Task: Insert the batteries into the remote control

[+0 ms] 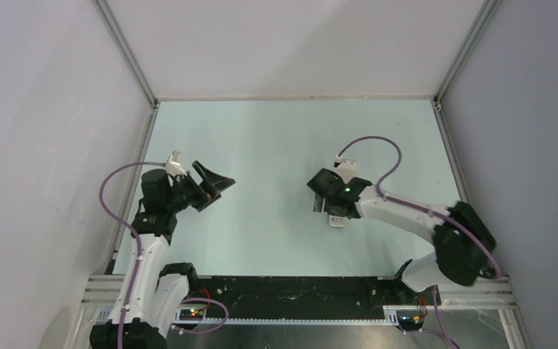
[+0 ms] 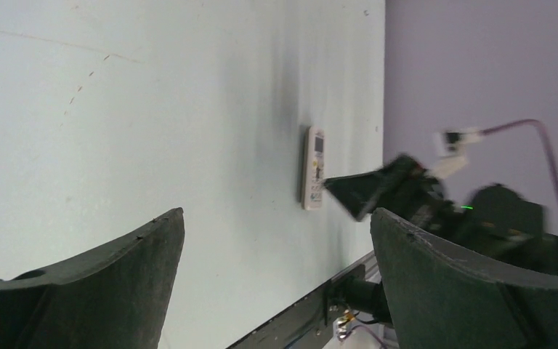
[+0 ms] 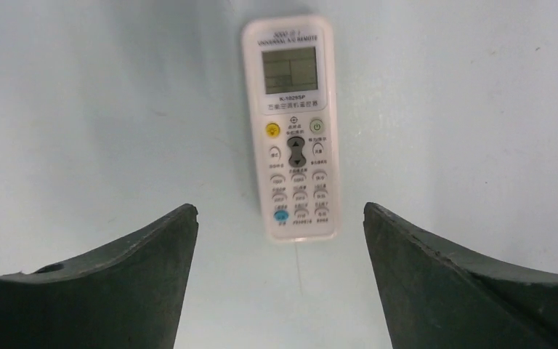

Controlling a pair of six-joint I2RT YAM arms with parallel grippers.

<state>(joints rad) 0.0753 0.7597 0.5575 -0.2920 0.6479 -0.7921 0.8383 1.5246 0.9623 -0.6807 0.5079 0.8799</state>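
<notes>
The remote control [image 3: 290,131] lies flat on the pale green table with its white buttoned front up; its screen end points away from my right wrist camera. My right gripper [image 3: 280,207] is open and empty, just above the table, with the jaws wide on either side of the remote's near end and not touching it. From above, the right gripper [image 1: 325,195] covers most of the remote [image 1: 336,220]. My left gripper [image 1: 216,185] is open and empty, raised at the left. In its wrist view [image 2: 276,212] the remote [image 2: 314,169] lies far off. No batteries are in view.
The table [image 1: 276,138] is fenced by grey walls and aluminium rails at the back and sides. A black rail [image 1: 298,291] runs along the near edge between the arm bases. A purple cable [image 1: 378,145] loops over the right wrist.
</notes>
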